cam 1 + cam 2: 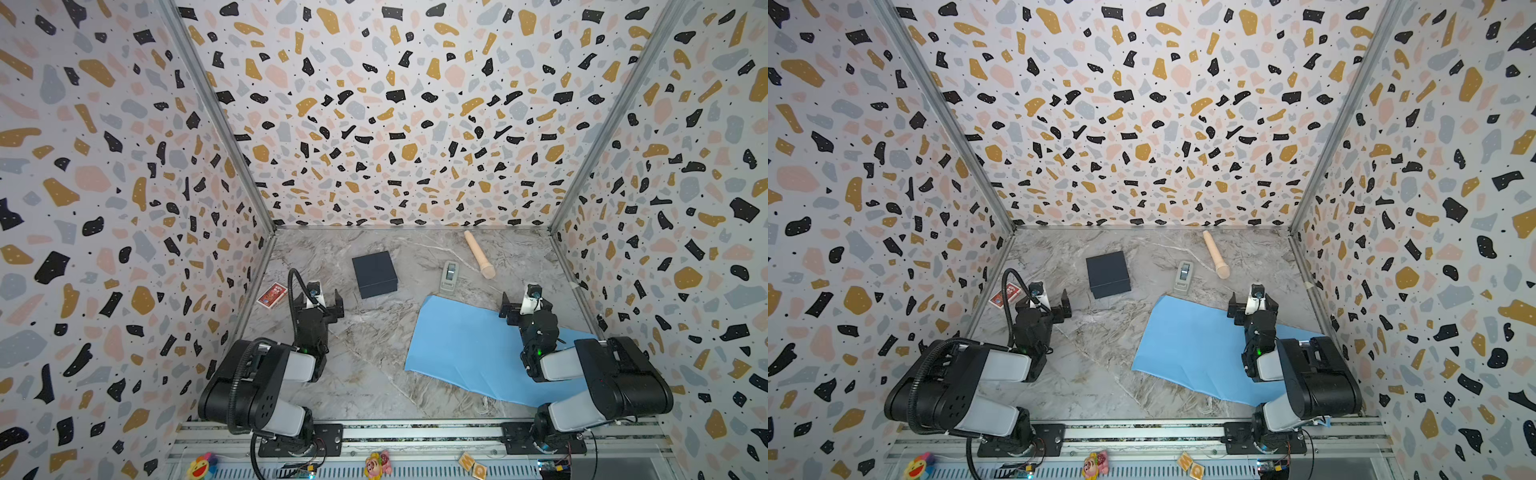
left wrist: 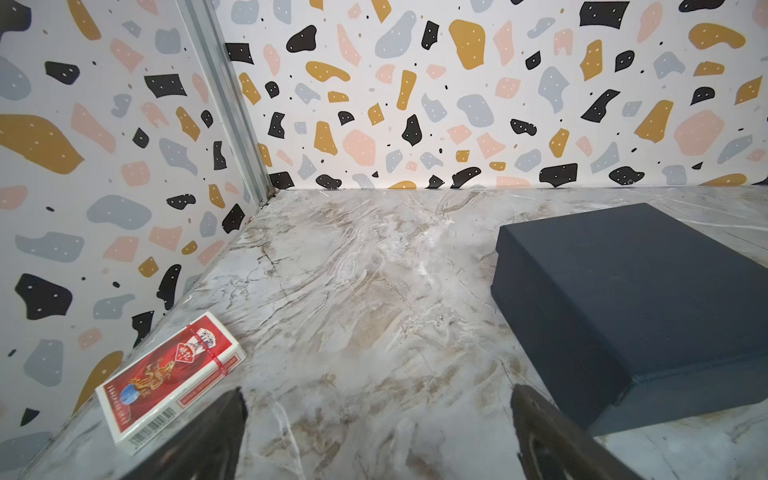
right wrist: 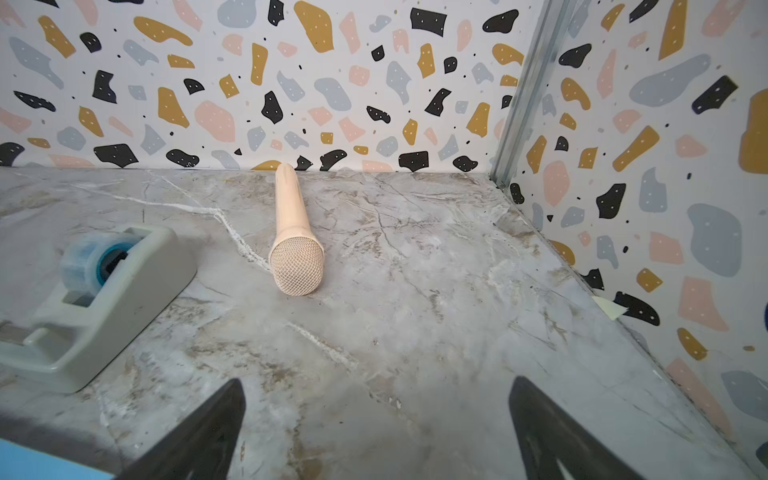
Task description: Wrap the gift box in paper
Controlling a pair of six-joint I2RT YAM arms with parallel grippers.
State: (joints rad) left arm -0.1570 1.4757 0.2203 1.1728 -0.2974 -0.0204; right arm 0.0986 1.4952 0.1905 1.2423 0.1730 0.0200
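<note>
The dark navy gift box (image 1: pixel 374 274) (image 1: pixel 1108 274) sits lid on, towards the back of the marble table, left of centre. In the left wrist view the gift box (image 2: pixel 636 303) lies just beyond one finger. The light blue paper (image 1: pixel 465 349) (image 1: pixel 1192 345) lies flat at the front right, partly under the right arm; a corner of the paper (image 3: pixel 25 461) shows in the right wrist view. My left gripper (image 1: pixel 318 303) (image 1: pixel 1044 303) (image 2: pixel 376 395) is open and empty, near the box's front left. My right gripper (image 1: pixel 527 305) (image 1: pixel 1253 305) (image 3: pixel 376 386) is open and empty over the paper's far edge.
A red card pack (image 1: pixel 272 295) (image 2: pixel 170 378) lies by the left wall, close to the left gripper. A grey tape dispenser (image 1: pixel 449 276) (image 3: pixel 91 303) stands between box and microphone. A beige microphone (image 1: pixel 480 254) (image 3: pixel 293 232) lies at the back right. Patterned walls close three sides.
</note>
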